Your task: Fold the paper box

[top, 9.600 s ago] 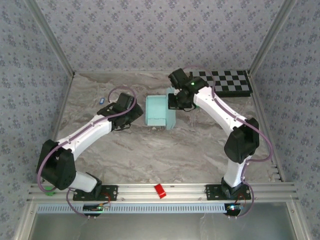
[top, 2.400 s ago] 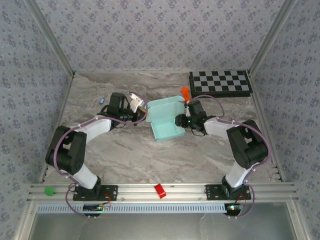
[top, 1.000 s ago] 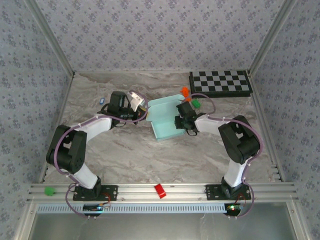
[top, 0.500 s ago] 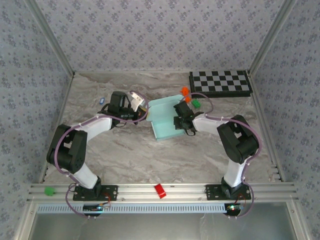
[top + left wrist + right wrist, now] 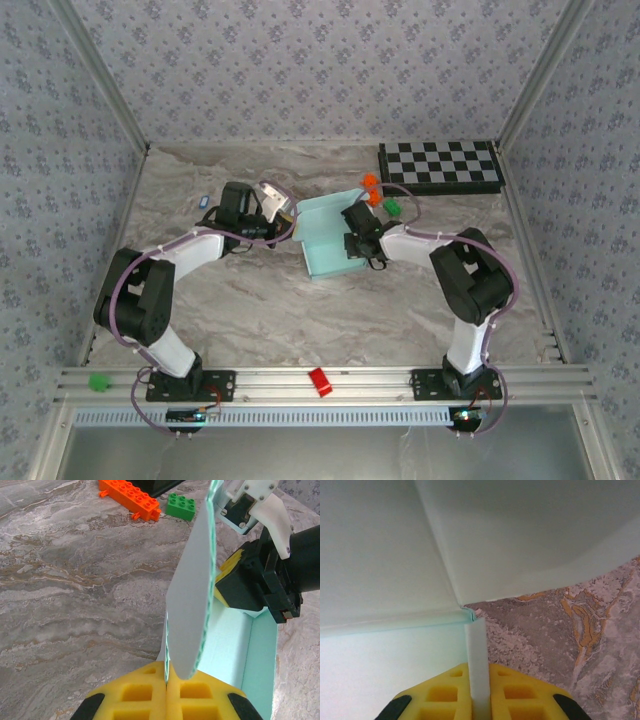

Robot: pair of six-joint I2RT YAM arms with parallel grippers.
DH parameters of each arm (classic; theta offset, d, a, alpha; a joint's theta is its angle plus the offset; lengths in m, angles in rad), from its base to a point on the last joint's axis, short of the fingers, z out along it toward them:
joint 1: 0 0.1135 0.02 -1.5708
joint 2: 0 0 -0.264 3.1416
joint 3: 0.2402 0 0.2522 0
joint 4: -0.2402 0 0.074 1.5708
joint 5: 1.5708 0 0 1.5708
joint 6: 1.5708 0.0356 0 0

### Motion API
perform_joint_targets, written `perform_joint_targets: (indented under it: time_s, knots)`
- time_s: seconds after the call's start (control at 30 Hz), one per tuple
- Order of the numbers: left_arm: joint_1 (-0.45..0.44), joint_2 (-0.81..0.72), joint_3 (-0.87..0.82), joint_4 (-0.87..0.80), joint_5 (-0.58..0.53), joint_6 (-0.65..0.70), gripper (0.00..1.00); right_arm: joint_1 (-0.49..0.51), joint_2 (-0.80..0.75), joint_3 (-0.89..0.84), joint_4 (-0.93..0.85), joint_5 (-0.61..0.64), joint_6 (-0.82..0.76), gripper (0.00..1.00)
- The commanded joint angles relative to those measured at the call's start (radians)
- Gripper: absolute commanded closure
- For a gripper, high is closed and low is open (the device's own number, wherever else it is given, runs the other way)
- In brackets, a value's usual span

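Observation:
The pale aqua paper box [image 5: 322, 250] sits mid-table as an open tray with its lid panel raised at the back. My left gripper [image 5: 290, 223] holds the box's left side; in the left wrist view its yellow pads [image 5: 140, 692] are shut [image 5: 167, 680] on the lower edge of an upright flap [image 5: 192, 590]. My right gripper [image 5: 353, 243] is at the box's right wall. In the right wrist view its pads [image 5: 517, 692] pinch that thin wall [image 5: 479, 650] edge-on [image 5: 480, 690], with the box floor [image 5: 380, 670] to the left.
A black-and-white checkered board [image 5: 440, 166] lies at the back right. An orange brick [image 5: 369, 186] and a green brick [image 5: 390, 207] sit just behind the box, near the right arm. A red piece [image 5: 319, 381] rests on the front rail.
The box went from a part-folded sheet to a tray with a raised lid. Over the last second my right gripper crept left with the box wall; the left arm stayed put.

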Motion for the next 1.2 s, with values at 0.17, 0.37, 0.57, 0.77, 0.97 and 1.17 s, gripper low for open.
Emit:
perform_joint_targets:
  time_s: [0.17, 0.37, 0.57, 0.77, 0.97, 1.17]
  knots:
    - [0.004, -0.007, 0.039, -0.036, 0.04, 0.026, 1.0, -0.011, 0.065, 0.012, -0.15, 0.094, -0.031, 0.84]
    - [0.006, -0.007, 0.042, -0.042, 0.039, 0.029, 1.0, 0.0, 0.077, 0.031, -0.182, 0.125, -0.05, 0.84]
    - [0.006, -0.004, 0.042, -0.044, 0.038, 0.031, 1.0, 0.013, 0.095, 0.057, -0.227, 0.173, -0.057, 0.84]
    - [0.007, -0.005, 0.046, -0.047, 0.037, 0.033, 1.0, 0.016, 0.113, 0.077, -0.253, 0.181, -0.07, 0.84]
    - [0.011, -0.005, 0.048, -0.051, 0.038, 0.038, 1.0, 0.024, 0.136, 0.099, -0.287, 0.211, -0.078, 0.87]
    - [0.015, -0.008, 0.048, -0.055, 0.04, 0.04, 1.0, 0.032, 0.154, 0.112, -0.315, 0.252, -0.077, 0.88]
